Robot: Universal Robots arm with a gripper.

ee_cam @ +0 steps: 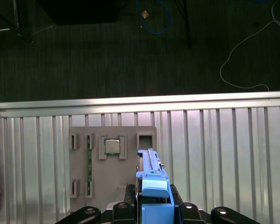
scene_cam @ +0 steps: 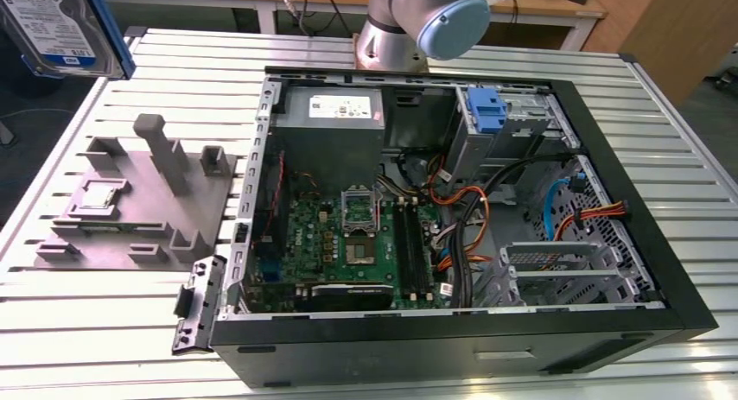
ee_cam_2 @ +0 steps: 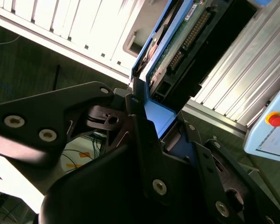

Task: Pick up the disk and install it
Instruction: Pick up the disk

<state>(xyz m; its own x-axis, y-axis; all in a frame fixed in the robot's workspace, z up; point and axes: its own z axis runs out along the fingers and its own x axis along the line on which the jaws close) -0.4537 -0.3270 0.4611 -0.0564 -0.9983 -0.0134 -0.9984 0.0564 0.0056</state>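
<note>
The disk (scene_cam: 55,27), silver-grey with a white-and-blue label and a blue bracket, hangs high above the table's far corner at the exterior view's left. In the second wrist view its green circuit-board side (ee_cam_2: 177,44) faces the camera. My gripper (ee_cam_2: 151,123) is shut on its blue bracket there. In the first wrist view the disk (ee_cam: 151,179) stands edge-on between my black fingers (ee_cam: 126,207), above the grey fixture plate (ee_cam: 81,163). The open computer case (scene_cam: 645,236) lies on the table at the exterior view's right.
The grey fixture plate (scene_cam: 138,201) has upright posts and holds a small chip (ee_cam: 112,146). Inside the case are the motherboard (scene_cam: 346,244), a grey power-supply box (scene_cam: 334,115), an upright blue carrier (scene_cam: 490,115), loose cables (scene_cam: 461,210) and a metal drive cage (scene_cam: 565,270). The arm's base (scene_cam: 403,28) stands behind the case.
</note>
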